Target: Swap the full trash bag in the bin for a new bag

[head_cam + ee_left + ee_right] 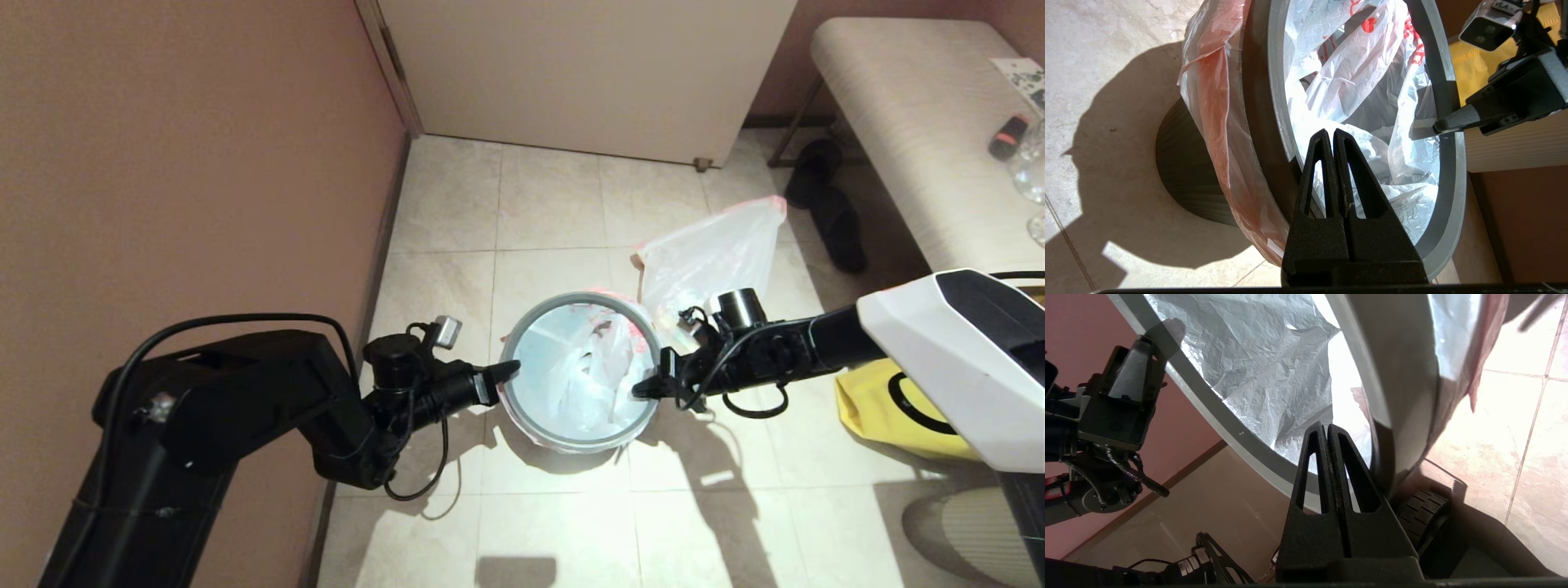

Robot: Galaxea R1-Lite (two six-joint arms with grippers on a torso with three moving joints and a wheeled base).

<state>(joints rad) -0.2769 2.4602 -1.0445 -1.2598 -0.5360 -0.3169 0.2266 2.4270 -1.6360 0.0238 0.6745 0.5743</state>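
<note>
I am pressing both clenched claws, left gripper (508,371) and right gripper (643,387), onto opposite edges of the grey hoop rim (522,425), seating it evenly over the new bag (584,371) on the bin (1184,163).

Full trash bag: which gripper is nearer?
Right. The right gripper is at the bin's right rim, just in front of the full trash bag on the floor behind. The left gripper is at the bin's opposite rim, farther away.
</note>
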